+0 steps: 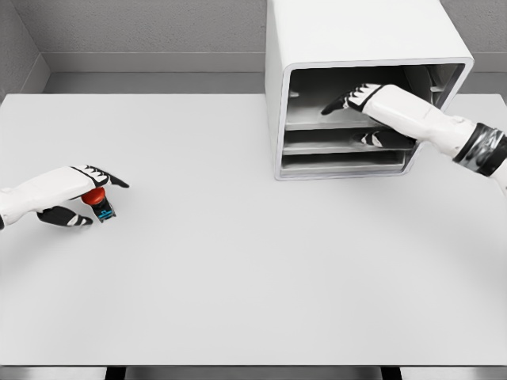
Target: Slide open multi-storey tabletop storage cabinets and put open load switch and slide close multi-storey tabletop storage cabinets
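A white multi-storey storage cabinet (356, 39) stands at the table's back right, its front showing three stacked drawer trays. My right hand (360, 111) reaches into its top level. The fingers (348, 100) lie over the top drawer tray (317, 123) and the thumb (372, 139) shows just beneath it, the hand open. At the far left, just above the table, my left hand (83, 202) is open around the load switch (99, 202), a small black and blue block with a red knob. Its fingers (107, 177) arch over the knob.
The grey-white table (238, 261) spreads wide between the two hands. Its front edge runs along the bottom of the view. A grey wall rises behind the cabinet.
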